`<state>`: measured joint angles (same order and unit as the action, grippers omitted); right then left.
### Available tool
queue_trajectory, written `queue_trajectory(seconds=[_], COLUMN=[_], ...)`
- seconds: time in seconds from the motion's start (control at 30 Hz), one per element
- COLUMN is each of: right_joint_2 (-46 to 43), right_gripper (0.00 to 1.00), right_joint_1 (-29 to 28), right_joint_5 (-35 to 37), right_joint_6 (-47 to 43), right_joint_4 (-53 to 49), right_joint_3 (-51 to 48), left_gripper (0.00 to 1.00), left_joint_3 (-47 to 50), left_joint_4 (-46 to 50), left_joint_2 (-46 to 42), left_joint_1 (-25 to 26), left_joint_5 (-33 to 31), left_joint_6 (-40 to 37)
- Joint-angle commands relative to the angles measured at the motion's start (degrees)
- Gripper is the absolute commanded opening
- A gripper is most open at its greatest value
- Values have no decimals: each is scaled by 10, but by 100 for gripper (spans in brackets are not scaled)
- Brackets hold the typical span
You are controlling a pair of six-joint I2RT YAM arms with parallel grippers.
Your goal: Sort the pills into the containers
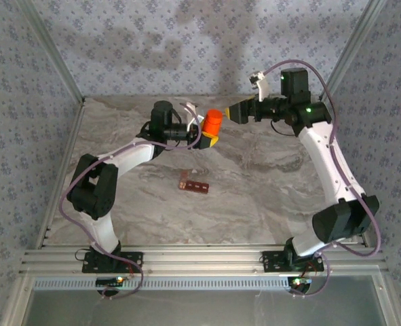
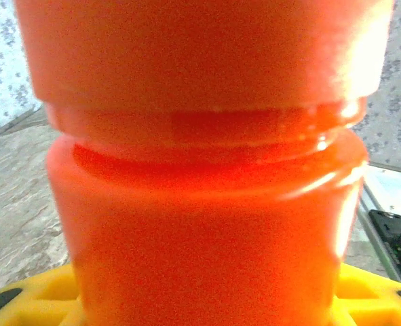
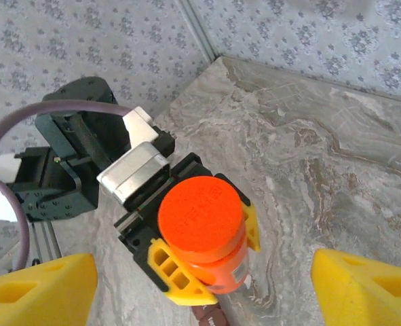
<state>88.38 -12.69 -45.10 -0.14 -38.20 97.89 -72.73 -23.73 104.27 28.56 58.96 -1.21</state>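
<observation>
My left gripper [image 1: 210,136] is shut on an upright orange bottle [image 1: 213,123] and holds it above the table at the back middle. The bottle's body [image 2: 207,224] stands between that gripper's yellow fingers [image 2: 30,299], and its orange cap [image 3: 201,216] is on. To the right of the cap, my right gripper [image 1: 235,112] is open; its yellow fingers [image 3: 37,292] stand wide apart with nothing between them. The containers [image 1: 194,182], a dark red-brown strip, lie on the table in the middle. One end of the containers [image 3: 210,318] peeks out below the bottle. The pills are hidden.
The marble-patterned table [image 1: 268,176] is walled by patterned panels at the back and both sides. A metal rail [image 1: 200,258] runs along the near edge, where both arm bases are bolted.
</observation>
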Motion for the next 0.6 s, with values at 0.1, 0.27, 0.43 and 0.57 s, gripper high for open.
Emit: queue_trajectory(seconds=[0.1,0.27,0.43,0.57], right_joint_2=[84,128,153,162], right_gripper=[84,84,84,82], right_joint_1=[-8,-25,-43,-52], right_joint_5=[-40,-31,-20,-17], right_joint_6=[-97,-118,-128,-130], right_joint_4=[-132,-177,-200,-205], right_joint_3=[124,180,211,217], left_gripper=[0,0,0,0], left_joint_3=[-43,-52,-56,-56], left_joint_4=[38,55,60,64], left_joint_2=[-8,-4,-2,-3], left_joint_1=[0,2,3,3], left_joint_5=[74,79,78,78], left_joint_6=[-4,-13,-15,-16])
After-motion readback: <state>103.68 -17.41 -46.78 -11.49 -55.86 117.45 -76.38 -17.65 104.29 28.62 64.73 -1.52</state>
